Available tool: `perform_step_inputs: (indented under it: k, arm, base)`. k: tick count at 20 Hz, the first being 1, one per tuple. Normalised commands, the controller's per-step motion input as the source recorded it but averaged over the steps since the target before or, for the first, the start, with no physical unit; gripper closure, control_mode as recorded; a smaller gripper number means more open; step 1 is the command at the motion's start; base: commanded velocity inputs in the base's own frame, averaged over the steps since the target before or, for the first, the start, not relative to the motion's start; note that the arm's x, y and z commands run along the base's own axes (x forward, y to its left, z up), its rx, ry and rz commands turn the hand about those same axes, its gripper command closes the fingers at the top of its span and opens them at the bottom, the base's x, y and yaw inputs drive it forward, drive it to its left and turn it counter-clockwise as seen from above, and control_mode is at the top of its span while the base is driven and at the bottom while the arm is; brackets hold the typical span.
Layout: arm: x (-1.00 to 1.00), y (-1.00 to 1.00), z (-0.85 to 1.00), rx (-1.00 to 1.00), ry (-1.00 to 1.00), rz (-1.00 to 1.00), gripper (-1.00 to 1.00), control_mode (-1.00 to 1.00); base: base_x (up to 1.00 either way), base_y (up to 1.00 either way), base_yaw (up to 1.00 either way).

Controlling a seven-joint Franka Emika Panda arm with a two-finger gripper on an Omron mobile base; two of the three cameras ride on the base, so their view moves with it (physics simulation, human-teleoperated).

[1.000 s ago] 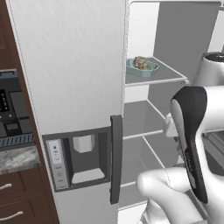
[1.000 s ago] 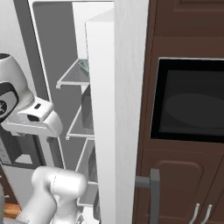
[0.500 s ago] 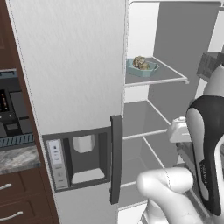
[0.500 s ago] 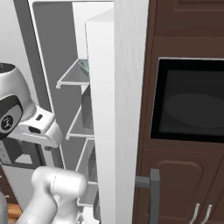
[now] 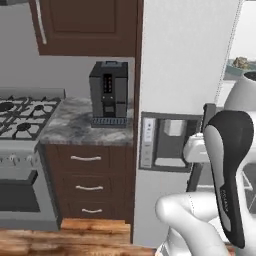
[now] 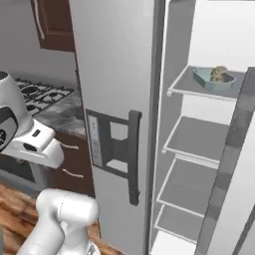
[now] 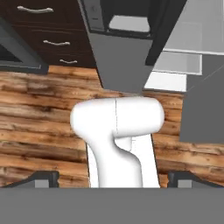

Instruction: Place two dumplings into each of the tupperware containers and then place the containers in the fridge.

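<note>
Dark-wood kitchen, wood plank floor point(image 7: 39, 113) underfoot; I am backing and turning away from the tall white-grey fridge point(image 6: 119, 74). Its dispenser door with the dark vertical handle point(image 6: 133, 157) stands closed, the other side open on white shelves.

Small pale blue-teal tupperware tub point(image 6: 213, 79) sits on the top visible shelf point(image 6: 189, 87), near its front edge. Long axis runs roughly along the shelf front, a cut corner turned toward me. Lumpy beige-green dumplings point(image 6: 217, 73) lie heaped inside it, toward the right half; I cannot count them. From the left base view the same tub shows as a sliver at the far right edge, with dumplings on top.

To the left of the fridge: marble-pattern counter point(image 5: 75, 127) with a black coffee machine point(image 5: 108, 92) standing upright on it, drawers below, a gas stove point(image 5: 20, 115) further left.

Arm folded back close to the base, elbow high, away from the shelves. Hand camera looks down at the floor and the fridge's lower front. Gripper point(image 7: 113, 179) fingertips point(image 7: 43, 178) sit at opposite sides of that view, spread wide, nothing between them.
</note>
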Motion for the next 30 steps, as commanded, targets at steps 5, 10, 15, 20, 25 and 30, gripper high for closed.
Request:
perform_step_inputs:
  k: [5,10,15,20,25,30]
  arm:
    - [0.0,0.0,0.0,0.0,0.0,0.0,-1.0,1.0]
    - [0.0,0.0,0.0,0.0,0.0,0.0,-1.0,1.0]
    - [0.0,0.0,0.0,0.0,0.0,0.0,-1.0,1.0]
    - [0.0,0.0,0.0,0.0,0.0,0.0,-1.0,1.0]
    - [0.0,0.0,0.0,0.0,0.0,0.0,-1.0,1.0]
    - [0.0,0.0,0.0,0.0,0.0,0.0,-1.0,1.0]
  base:
    - [-0.34,0.33,1.0]
    - [0.08,0.07,0.99]
    - [0.57,-0.05,0.86]
    - [0.53,-0.02,0.88]
    - [0.9,-0.06,0.69]
    - [1.0,-0.41,0.45]
